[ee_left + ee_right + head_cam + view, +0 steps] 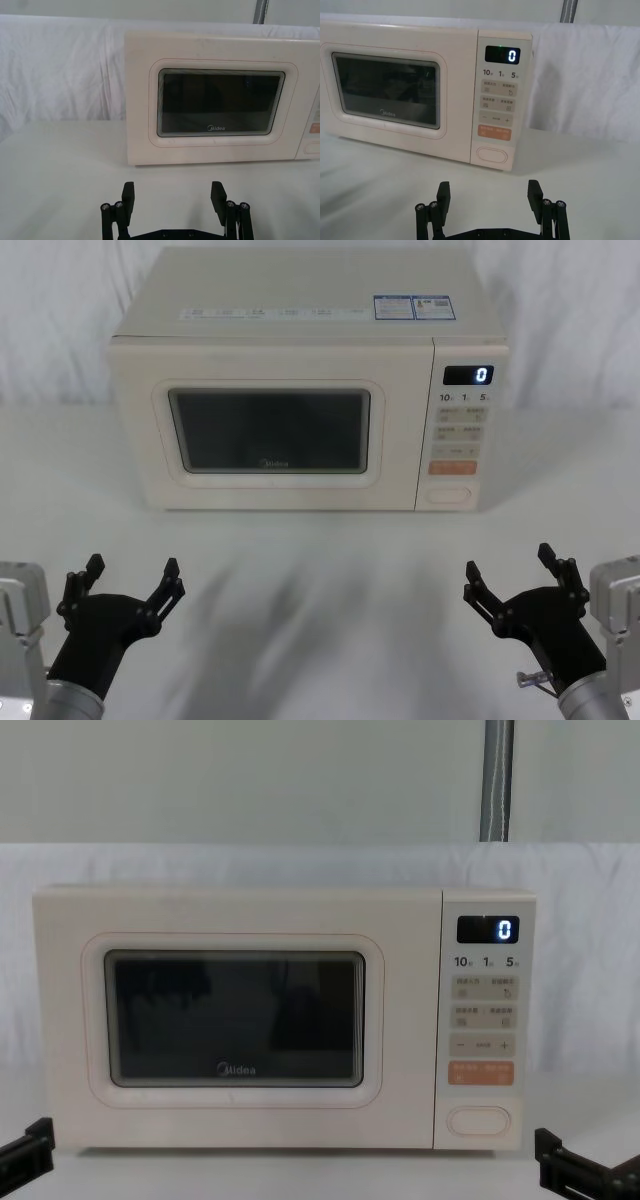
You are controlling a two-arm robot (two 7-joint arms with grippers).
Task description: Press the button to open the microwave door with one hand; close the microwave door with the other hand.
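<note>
At the back of the white table (320,590) stands the cream microwave, its wide cream door with the dark glass window (270,430) shut flush; the pale oval release button (449,495) sits lowest on the control panel, at the robot's right; the black two-finger right gripper (512,580), fingers spread, hangs near that side, ahead and short of the button, likely the nearer arm; the left gripper (130,580), also spread, waits before the door's hinge side.

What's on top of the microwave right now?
On top of the microwave there are only stickers: a blue-and-white label pair near the right rear and a faint printed strip. No loose objects. The area behind it is hidden.
</note>
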